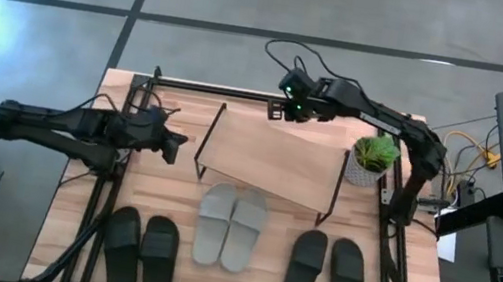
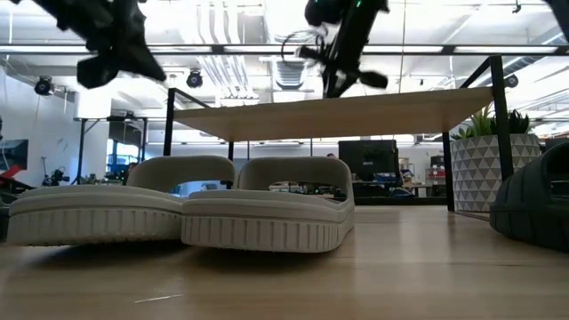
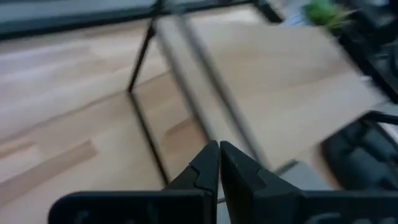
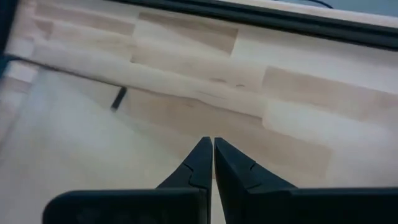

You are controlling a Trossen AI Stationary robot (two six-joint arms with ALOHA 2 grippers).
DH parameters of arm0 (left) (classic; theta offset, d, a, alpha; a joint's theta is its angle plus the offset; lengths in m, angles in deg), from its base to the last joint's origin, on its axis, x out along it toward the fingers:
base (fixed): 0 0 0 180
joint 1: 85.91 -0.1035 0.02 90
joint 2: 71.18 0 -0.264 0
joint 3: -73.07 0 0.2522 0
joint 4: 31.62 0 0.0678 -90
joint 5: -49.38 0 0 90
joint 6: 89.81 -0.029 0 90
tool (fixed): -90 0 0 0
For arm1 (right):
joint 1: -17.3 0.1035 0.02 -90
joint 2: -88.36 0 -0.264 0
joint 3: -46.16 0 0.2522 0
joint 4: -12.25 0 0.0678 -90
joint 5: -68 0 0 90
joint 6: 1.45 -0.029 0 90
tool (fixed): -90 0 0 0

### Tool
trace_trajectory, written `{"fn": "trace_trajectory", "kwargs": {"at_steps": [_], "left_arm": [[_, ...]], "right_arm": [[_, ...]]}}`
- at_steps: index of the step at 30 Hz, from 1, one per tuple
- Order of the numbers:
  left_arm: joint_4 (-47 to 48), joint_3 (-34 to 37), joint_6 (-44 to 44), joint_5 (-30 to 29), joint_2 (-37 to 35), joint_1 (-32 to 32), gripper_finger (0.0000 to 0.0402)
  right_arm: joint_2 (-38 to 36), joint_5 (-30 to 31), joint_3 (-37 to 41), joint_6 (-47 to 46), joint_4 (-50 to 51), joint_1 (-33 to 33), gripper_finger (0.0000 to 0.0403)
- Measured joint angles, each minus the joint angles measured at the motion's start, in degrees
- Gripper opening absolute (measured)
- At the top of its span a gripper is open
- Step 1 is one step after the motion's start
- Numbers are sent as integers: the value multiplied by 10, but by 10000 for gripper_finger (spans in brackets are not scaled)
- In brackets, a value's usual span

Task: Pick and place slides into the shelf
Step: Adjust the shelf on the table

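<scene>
Three pairs of slides lie soles down in a row along the table's near edge: a black pair (image 1: 142, 243) on the left, a light grey pair (image 1: 230, 227) (image 2: 182, 213) in the middle and a black pair (image 1: 325, 272) on the right. The shelf (image 1: 274, 160) (image 2: 338, 111) stands on its black wire legs behind the grey pair. My left gripper (image 1: 175, 145) (image 3: 219, 154) is shut and hovers left of the shelf. My right gripper (image 1: 282, 107) (image 4: 213, 147) is shut, over the table at the shelf's far edge.
A small potted plant (image 1: 373, 158) (image 2: 493, 169) in a patterned white pot stands just right of the shelf. A black metal frame (image 1: 239, 93) borders the table's far edge and sides. Bare wood (image 1: 157, 192) lies between the shelf and the black slides.
</scene>
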Motion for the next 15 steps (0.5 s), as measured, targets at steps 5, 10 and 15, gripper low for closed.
{"fn": "trace_trajectory", "kwargs": {"at_steps": [5,10,15], "left_arm": [[-33,29,10,34,23,-14,0],[-75,30,11,60,72,-19,0],[-107,24,10,96,122,-18,0]], "right_arm": [[32,-30,0,30,-34,-21,9],[62,-72,0,56,-51,-29,9],[83,-100,0,69,-56,-24,9]]}}
